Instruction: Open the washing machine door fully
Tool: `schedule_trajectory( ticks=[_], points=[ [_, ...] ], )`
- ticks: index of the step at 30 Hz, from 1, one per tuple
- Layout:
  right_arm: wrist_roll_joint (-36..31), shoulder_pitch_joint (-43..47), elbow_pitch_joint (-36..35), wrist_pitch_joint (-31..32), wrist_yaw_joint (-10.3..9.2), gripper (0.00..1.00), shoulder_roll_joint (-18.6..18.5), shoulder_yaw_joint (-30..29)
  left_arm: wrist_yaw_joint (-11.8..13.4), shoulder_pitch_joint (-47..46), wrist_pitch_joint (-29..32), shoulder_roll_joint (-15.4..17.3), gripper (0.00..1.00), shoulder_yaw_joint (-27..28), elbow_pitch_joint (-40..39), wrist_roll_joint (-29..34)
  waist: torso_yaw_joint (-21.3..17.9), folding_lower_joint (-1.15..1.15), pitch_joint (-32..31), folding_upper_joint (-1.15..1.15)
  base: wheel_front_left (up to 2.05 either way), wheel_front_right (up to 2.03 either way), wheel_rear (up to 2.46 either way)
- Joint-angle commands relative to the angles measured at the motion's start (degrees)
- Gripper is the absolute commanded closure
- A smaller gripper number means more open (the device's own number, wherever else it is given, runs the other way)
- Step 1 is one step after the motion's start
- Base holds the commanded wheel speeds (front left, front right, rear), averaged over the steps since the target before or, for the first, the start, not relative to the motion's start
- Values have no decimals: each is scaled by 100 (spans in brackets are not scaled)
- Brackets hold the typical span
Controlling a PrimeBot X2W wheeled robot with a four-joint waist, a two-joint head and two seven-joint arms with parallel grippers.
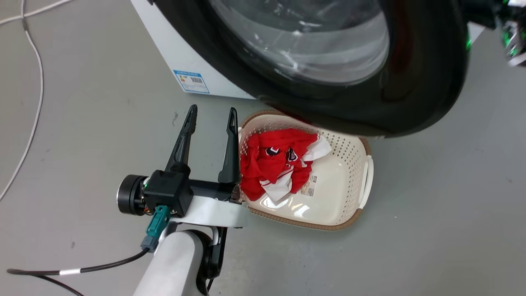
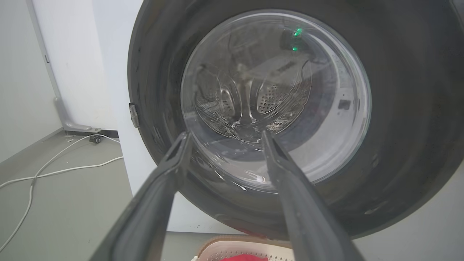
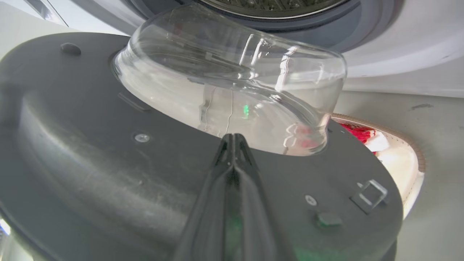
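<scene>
1. Starting from the right gripper point(image 3: 234, 139): its two fingers are closed together with nothing between them. The tip stands at the inner face of the door point(image 3: 90, 145), just beside the glass bowl point(image 3: 232, 72). I cannot tell if it really touches.
2. The door stands partly open, away from the front of the washer point(image 3: 398, 61). In the head view its black disc point(image 1: 411, 82) hangs over the far end of the basket point(image 1: 367, 172), which holds a red cloth point(image 1: 275, 162).
3. The left gripper point(image 1: 213, 110) is wide open and empty. It is low, just beside the basket rim, and it points at the outer face of the door, apart from it.
4. So the door lies between the two grippers. It is directly ahead of the right fingers, with its flat face tilted across their line. The right arm is the nearer one and is on the washer side, so I judge that a push forward, away from the washer, opens the door wider.
5. I judge the door is not yet fully open. The closed tip may slide on the smooth plastic toward the bowl.
</scene>
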Motion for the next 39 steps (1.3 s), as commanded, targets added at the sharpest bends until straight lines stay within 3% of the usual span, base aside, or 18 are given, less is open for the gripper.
schedule_trajectory(
  ticks=[1,28,39],
  points=[
    [48,187,-81,79,0,100,105,40,-12,96,-13,1,0,18,24,10,-33,0,-88,0,0,0,0],
    [594,2461,-2740,1241,0,100,958,441,-327,376,-13,1,0,76,218,116,-116,0,-638,0,0,0,0],
    [514,3031,-3359,1040,0,100,1120,281,-338,375,-13,1,0,100,273,120,-156,0,-696,0,0,0,0]
  ],
)
